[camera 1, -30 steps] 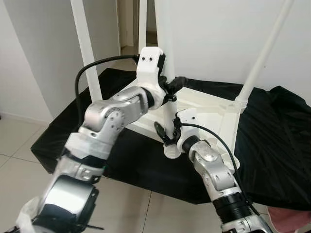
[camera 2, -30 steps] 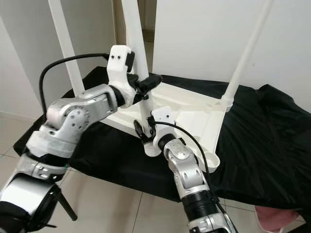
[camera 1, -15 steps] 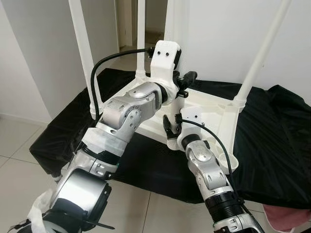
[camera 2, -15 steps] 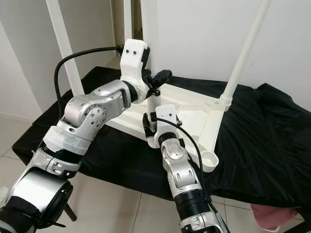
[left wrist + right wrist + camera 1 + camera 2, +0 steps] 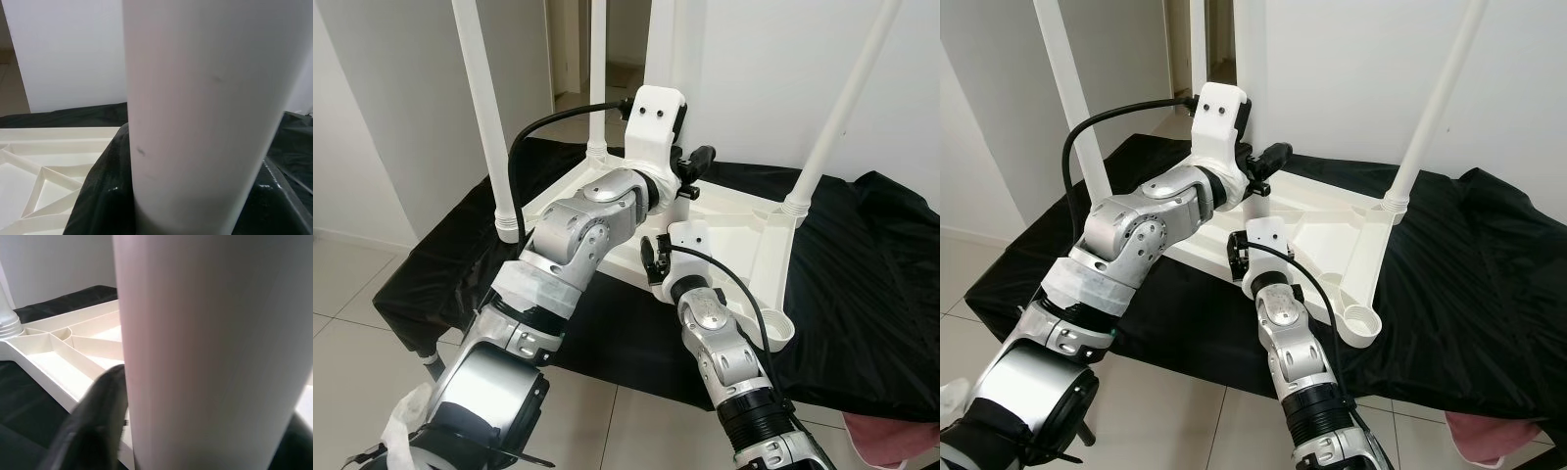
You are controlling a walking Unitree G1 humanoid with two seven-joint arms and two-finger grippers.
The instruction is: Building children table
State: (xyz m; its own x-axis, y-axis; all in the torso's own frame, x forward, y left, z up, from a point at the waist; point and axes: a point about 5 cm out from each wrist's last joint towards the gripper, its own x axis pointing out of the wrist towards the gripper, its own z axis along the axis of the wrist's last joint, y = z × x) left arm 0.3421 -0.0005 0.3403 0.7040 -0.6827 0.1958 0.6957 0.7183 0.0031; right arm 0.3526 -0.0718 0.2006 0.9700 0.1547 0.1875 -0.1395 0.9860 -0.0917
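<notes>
Black cloth (image 5: 862, 294); table leg (image 5: 205, 112) between both fingers.

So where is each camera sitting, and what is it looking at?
Left eye view: on the head, looking down at the upturned white table on a black cloth; both silver arms show.
Right eye view: beside it, same scene; left gripper above right gripper.
Left wrist view: on the left wrist, close on the white leg.
Right wrist view: on the right wrist, same leg.
</notes>
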